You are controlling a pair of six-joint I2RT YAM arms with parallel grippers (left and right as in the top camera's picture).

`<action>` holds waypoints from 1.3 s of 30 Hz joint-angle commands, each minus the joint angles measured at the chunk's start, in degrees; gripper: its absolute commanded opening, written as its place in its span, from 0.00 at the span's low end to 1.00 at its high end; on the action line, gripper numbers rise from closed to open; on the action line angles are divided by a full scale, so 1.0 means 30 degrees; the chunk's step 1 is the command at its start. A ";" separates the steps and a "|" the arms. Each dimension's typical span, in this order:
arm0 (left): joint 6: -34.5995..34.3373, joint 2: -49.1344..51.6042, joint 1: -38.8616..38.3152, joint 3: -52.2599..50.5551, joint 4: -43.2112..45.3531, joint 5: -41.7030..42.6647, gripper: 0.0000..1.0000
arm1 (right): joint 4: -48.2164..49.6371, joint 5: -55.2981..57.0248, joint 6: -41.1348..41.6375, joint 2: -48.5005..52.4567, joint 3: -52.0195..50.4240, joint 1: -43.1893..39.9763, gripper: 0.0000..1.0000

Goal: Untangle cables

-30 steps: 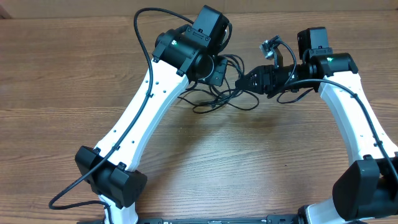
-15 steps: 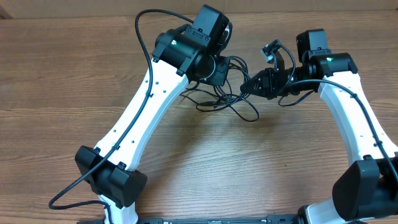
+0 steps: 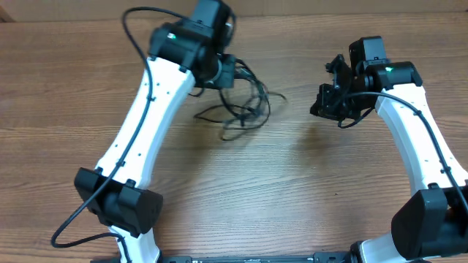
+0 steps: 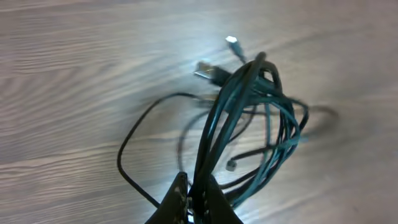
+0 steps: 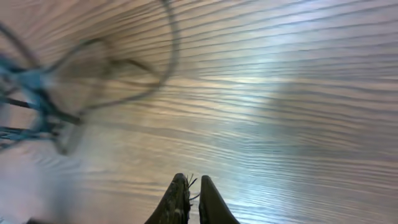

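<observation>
The cables (image 3: 247, 107) are a tangle of thin black cords hanging in loose loops from my left gripper (image 3: 228, 71) at the back of the table. In the left wrist view my left gripper (image 4: 194, 186) is shut on several strands of the bundle (image 4: 249, 106), and small plug ends (image 4: 207, 70) stick out at the top. My right gripper (image 3: 319, 107) is shut and empty, well to the right of the tangle. In the right wrist view the right gripper (image 5: 193, 185) is over bare wood, and the cables (image 5: 43, 93) show blurred at the far left.
The wooden table (image 3: 241, 183) runs under both arms. A thicker black robot wire (image 3: 135, 22) arcs over the left arm at the back. Another wire (image 3: 73, 226) loops near the left base.
My left gripper has moved left and back, carrying the cable bundle with it. My right gripper has come off the cables and pulled back to the right, now apart from them.
</observation>
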 commanded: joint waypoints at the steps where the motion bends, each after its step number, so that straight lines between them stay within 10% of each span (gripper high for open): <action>1: -0.0189 -0.0525 -0.0189 0.0189 0.0036 -0.0532 0.04 | 0.0058 0.1515 0.0503 -0.0423 0.0189 0.0022 0.04; 6: 0.0634 -0.1064 -0.0233 0.0189 0.0226 0.1566 0.04 | 0.0270 -0.0488 0.0590 -0.0423 0.0189 0.0087 0.07; 12: 0.1683 -0.1974 -0.0495 0.0189 0.0721 0.3898 0.04 | 0.1515 -0.6980 -0.1989 -0.0423 0.0189 0.0175 0.51; 16: 0.1690 -0.2455 -0.0495 0.0189 0.0714 0.4932 0.04 | 0.2776 -0.7992 -0.2040 -0.0423 0.0189 0.0189 0.55; 29: 0.1683 -0.2594 -0.0729 0.0182 0.0729 0.5697 0.04 | 0.4262 -0.9770 -0.2047 -0.0423 0.0189 0.1603 0.42; 34: 0.1683 -0.2594 -0.0721 0.0182 0.0729 0.5683 0.04 | 0.4160 -0.7395 -0.2025 -0.0423 0.0182 0.1909 0.04; 39: 0.1690 -0.2594 -0.0699 0.0182 0.0736 0.5676 0.04 | 0.3541 -0.5530 -0.2025 -0.0423 0.0189 0.1902 0.04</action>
